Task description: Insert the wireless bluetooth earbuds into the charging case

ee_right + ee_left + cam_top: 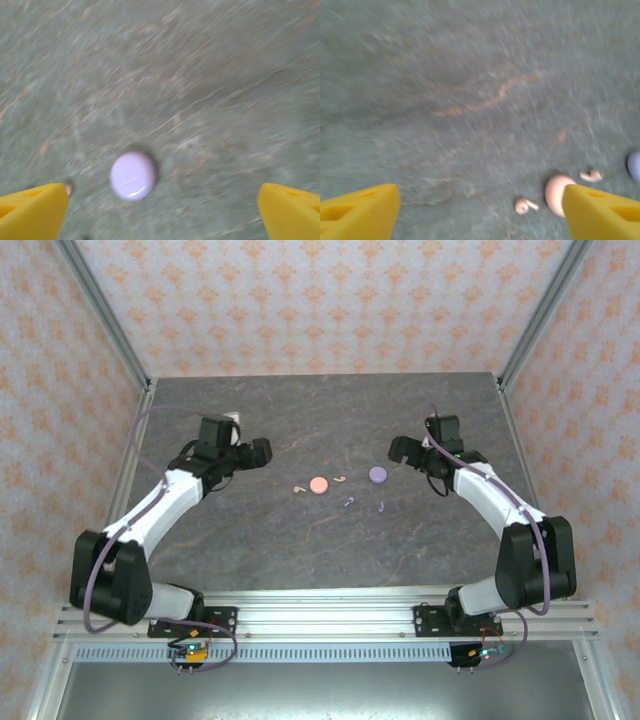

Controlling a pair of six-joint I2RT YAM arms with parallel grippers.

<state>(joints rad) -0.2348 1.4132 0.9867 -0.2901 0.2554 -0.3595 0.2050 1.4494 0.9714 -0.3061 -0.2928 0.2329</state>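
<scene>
Two round charging cases lie mid-table, lids down: a salmon-pink case (318,485) and a lilac case (378,474). One pink earbud (299,488) lies left of the pink case, another pink earbud (340,479) right of it. Two lilac earbuds (348,502) (381,507) lie nearer the front. My left gripper (255,452) hovers left of the pink set, open and empty. In the left wrist view the pink case (556,192) sits by the right finger, with earbuds (524,205) (591,175) on either side. My right gripper (400,450) is open just right of the lilac case (132,176).
The dark stone-patterned tabletop (320,540) is bordered by patterned walls and metal frame posts (105,315). An aluminium rail (320,615) carrying the arm bases runs along the near edge. Both wrist views are motion-blurred.
</scene>
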